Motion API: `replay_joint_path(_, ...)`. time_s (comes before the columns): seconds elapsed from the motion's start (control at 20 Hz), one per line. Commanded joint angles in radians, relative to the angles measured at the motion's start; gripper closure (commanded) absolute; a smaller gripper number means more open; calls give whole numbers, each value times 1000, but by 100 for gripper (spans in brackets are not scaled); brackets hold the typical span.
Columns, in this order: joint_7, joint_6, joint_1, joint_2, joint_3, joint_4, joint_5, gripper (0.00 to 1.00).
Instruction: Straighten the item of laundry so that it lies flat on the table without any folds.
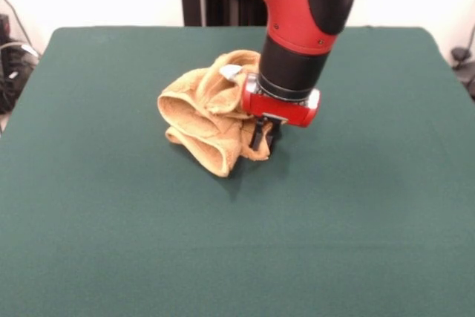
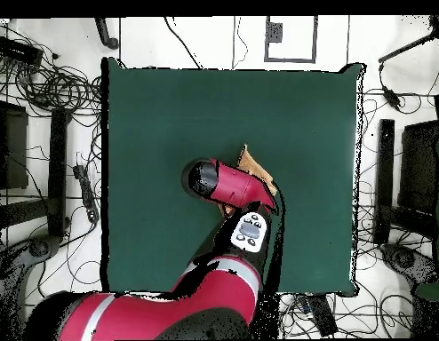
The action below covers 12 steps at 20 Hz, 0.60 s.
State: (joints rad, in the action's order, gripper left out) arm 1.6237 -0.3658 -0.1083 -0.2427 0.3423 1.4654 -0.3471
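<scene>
Front view, frame centre: gripper point(image 1: 264, 136) clamped on crumpled towel point(image 1: 208, 113); soft, limp terry—grasp a hemmed corner.

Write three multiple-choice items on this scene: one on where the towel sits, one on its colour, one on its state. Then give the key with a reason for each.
1. Where is the towel on the table?
A. Near the middle, beside the gripper
B. Hanging over an edge
C. In a corner

2. What colour is the towel?
A. White
B. Golden-orange
C. Blue

3. How does the towel lie?
A. Spread flat
B. Neatly rolled
C. Bunched in folds

Key: 1 A, green cloth shows all around it in the front view, and the gripper is at its side. 2 B, it stands out golden-orange on the dark green. 3 C, it rises in a crumpled heap with several folds.
</scene>
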Motion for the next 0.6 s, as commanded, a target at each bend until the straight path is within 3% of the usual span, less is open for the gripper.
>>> replay_joint_path(0.05, 363, -124, -77, 63, -78, -71, -115, 100)
replay_joint_path(0.6, 390, -172, -94, 115, -45, -169, -119, 100)
